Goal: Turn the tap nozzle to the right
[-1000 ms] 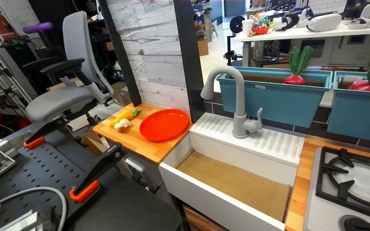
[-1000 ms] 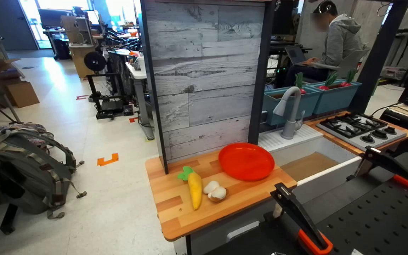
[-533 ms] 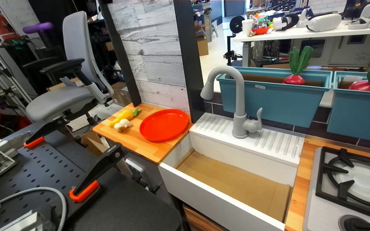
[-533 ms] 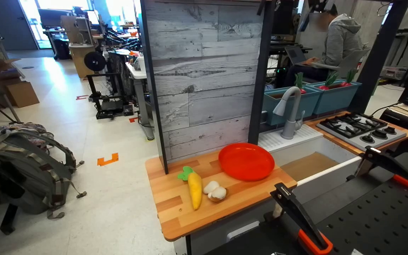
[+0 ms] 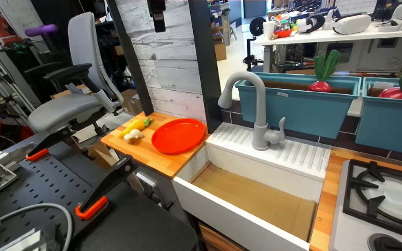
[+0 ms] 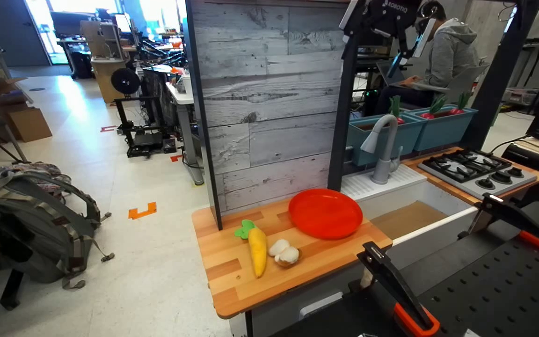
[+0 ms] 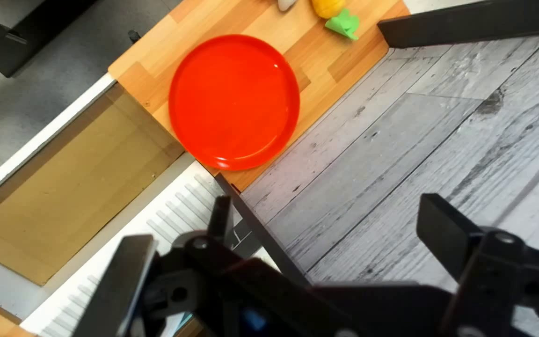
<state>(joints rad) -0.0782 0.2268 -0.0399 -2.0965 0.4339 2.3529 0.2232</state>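
Note:
The tap nozzle, a tall grey gooseneck faucet, stands upright on the white ribbed ledge behind the sink in both exterior views (image 5: pixel 261 104) (image 6: pixel 386 147). Its downturned spout end points toward the wood-panel side. Its small lever sits on the opposite side of the base. My gripper (image 6: pixel 373 58) is open and empty, high above the faucet in an exterior view and apart from it. Part of a finger shows at the top edge in an exterior view (image 5: pixel 158 17). In the wrist view my open jaws (image 7: pixel 326 210) are spread over the wood panel; the faucet is not clearly visible there.
A red plate (image 5: pixel 178 136), yellow carrot (image 6: pixel 258 252) and mushroom (image 6: pixel 284 253) lie on the wooden counter. The grey wood panel (image 7: pixel 367 154) and a dark post (image 5: pixel 206 62) stand beside the faucet. Teal planters (image 5: pixel 298 108) stand behind it. A stove (image 5: pixel 389 198) lies beyond the sink.
My gripper has come down into view from the top edge in both exterior views. The faucet, plate and vegetables have not moved.

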